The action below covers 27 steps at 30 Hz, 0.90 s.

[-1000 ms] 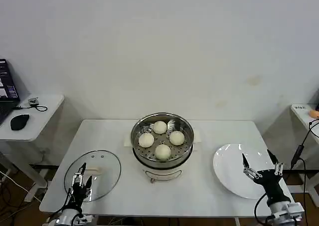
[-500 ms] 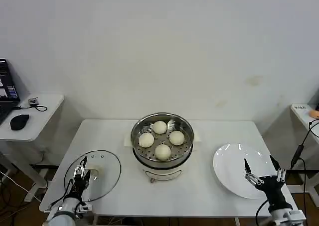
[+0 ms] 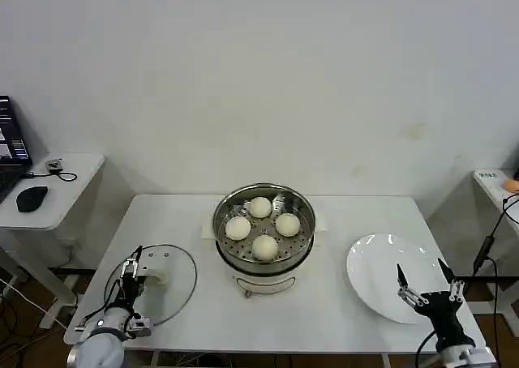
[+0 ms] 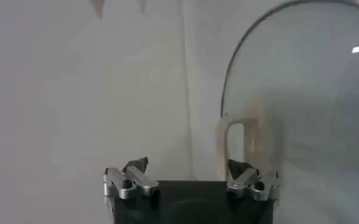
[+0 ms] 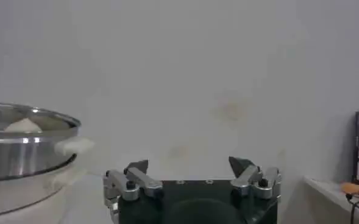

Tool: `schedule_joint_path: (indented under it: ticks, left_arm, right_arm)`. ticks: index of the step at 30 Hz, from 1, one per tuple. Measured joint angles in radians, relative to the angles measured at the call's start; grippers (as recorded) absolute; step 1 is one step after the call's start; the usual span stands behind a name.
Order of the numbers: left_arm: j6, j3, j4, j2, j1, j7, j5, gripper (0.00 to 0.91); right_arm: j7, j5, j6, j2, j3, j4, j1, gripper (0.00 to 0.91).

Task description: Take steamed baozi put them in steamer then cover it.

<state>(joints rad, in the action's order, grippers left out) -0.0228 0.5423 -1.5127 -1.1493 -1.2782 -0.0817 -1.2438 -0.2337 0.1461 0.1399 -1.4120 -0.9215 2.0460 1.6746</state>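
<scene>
Left tool (image 3: 133,268) spread wide, cut off low, now nearer cover (image 3: 166,280) handle. Right tool (image 3: 426,283) spread, still high over plate (image 3: 381,280).

A: What is sitting on the white bench (image 3: 357,214) at the right end?

B: A flat white plate (image 3: 388,285) is lying there, near the front edge.

A: And off to the left?

B: A small side table (image 3: 69,186) is standing apart from the bench, carrying a black computer mouse (image 3: 32,198), and a laptop (image 3: 11,147) is showing at the edge.

A: Behind everything?

B: A plain white wall (image 3: 268,76) is filling the background.
</scene>
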Motion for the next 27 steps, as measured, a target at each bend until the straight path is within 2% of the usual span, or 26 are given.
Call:
schedule_joint_path:
  ticks: [1,2,17,27]
  left_arm:
    - [0.001,-0.001,0.005,0.0,0.006,0.0,0.0,0.383]
    - [0.002,-0.002,0.011,0.0,0.012,0.0,0.0,0.0]
    - [0.022,-0.003,0.041,-0.011,0.025,-0.027,0.011,0.0]
    - [0.017,0.026,-0.021,-0.005,-0.005,-0.062,0.005,0.0]
  right_arm:
    - [0.0,-0.001,0.001,-0.001,0.0,0.0,0.001,0.907]
    - [0.0,-0.001,0.002,-0.002,0.0,0.0,0.001,0.907]
    - [-0.001,-0.008,0.008,-0.01,-0.002,0.001,0.003,0.907]
    - [-0.002,-0.017,0.007,-0.01,0.013,0.003,0.001,0.907]
